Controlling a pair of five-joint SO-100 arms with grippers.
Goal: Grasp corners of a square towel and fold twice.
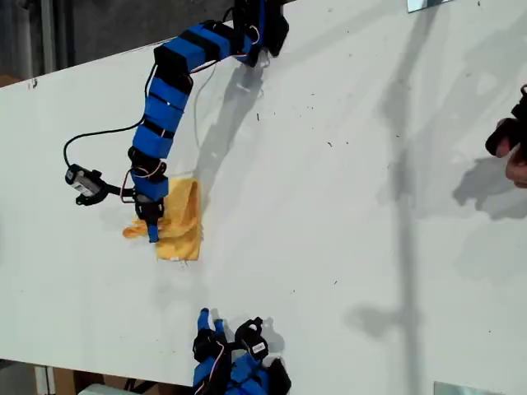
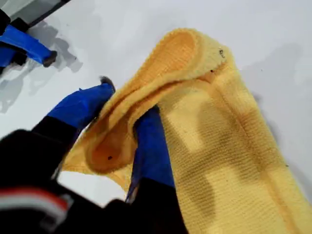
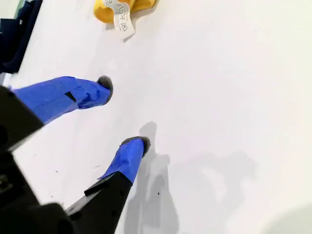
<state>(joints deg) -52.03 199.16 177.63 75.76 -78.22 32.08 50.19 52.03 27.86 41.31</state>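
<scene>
The yellow-orange towel lies folded into a narrow strip on the white table, toward the exterior view's left. My first gripper comes down on the strip's edge. In the first wrist view a bunched, raised fold of the towel sits between the blue fingers of my first gripper, which is shut on it. My second gripper rests open near the table's front edge, apart from the cloth. Its wrist view shows my second gripper over bare table, with a towel corner and white tag beyond.
A person's hand shows at the exterior view's right edge. The first arm reaches in from the table's far edge, trailing a black cable. Grey plates sit at the far right and near right table edges.
</scene>
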